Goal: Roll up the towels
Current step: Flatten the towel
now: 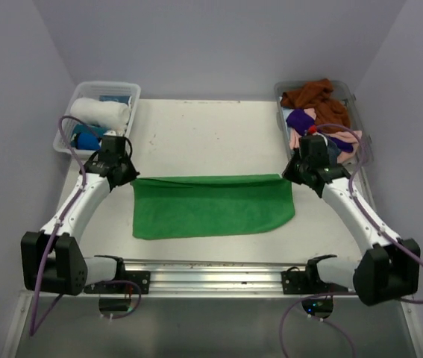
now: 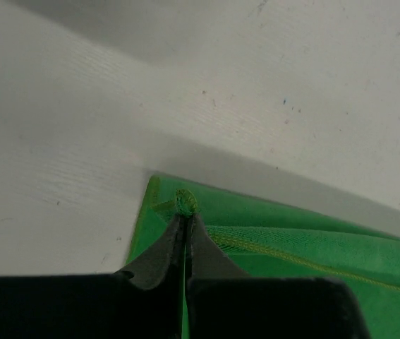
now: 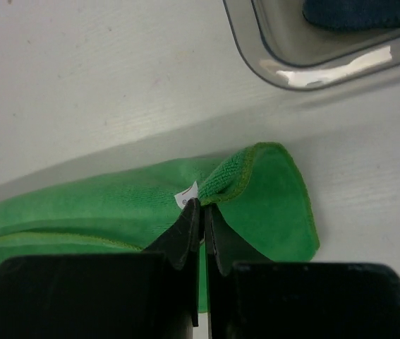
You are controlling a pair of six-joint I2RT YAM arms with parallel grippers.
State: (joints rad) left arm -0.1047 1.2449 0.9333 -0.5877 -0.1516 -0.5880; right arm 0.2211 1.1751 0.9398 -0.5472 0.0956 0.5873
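On the table, the green towel bears an unreadable white tag.

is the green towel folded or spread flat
Folded, not rolled: the green towel lies in two layers, its hemmed edge lapping over more cloth in the left wrist view.

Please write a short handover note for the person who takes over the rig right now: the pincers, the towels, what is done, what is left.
Left pincer: shut on the far left corner of the green towel.
Right pincer: shut on its far right corner.
Green towel: in the middle, its far edge held up, folded over, not rolled.
Done: white towel and blue towel look rolled, in the left container.
Left: roll the green one; rust-brown towel, purple towel and others lie piled in the right container.
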